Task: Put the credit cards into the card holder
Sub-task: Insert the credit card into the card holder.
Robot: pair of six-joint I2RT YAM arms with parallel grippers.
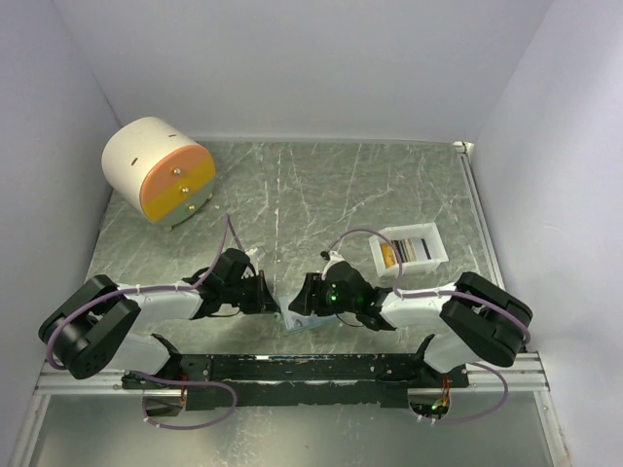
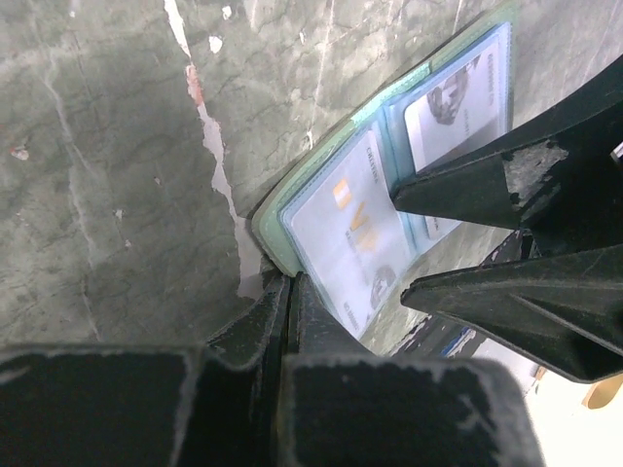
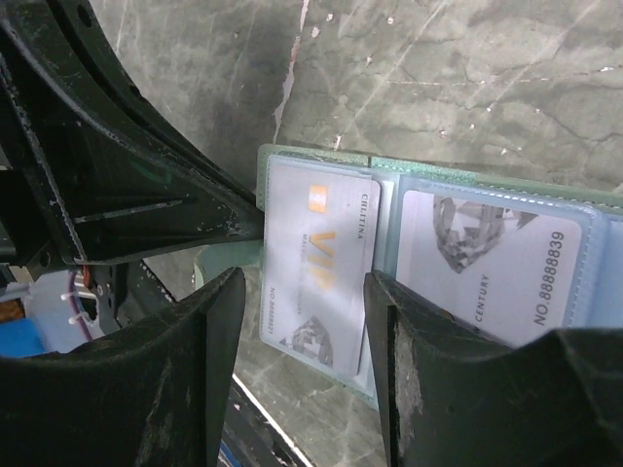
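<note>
Though white-veined, grey-green table [image 1: 321, 185], pale walls [image 1: 292, 68]

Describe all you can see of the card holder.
The card holder lies open on the table, sage green outside, pale blue inside with clear pockets. A white VIP card lies over one half, a diamond-print card in the other. The left gripper pinches its edge; the right gripper straddles the VIP card.

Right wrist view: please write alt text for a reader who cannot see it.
An open card holder lies on a green marbled table, a white VIP card at its left, a grey Century card at its right. The open right gripper straddles the VIP card; the left gripper touches the holder's left edge.
</note>
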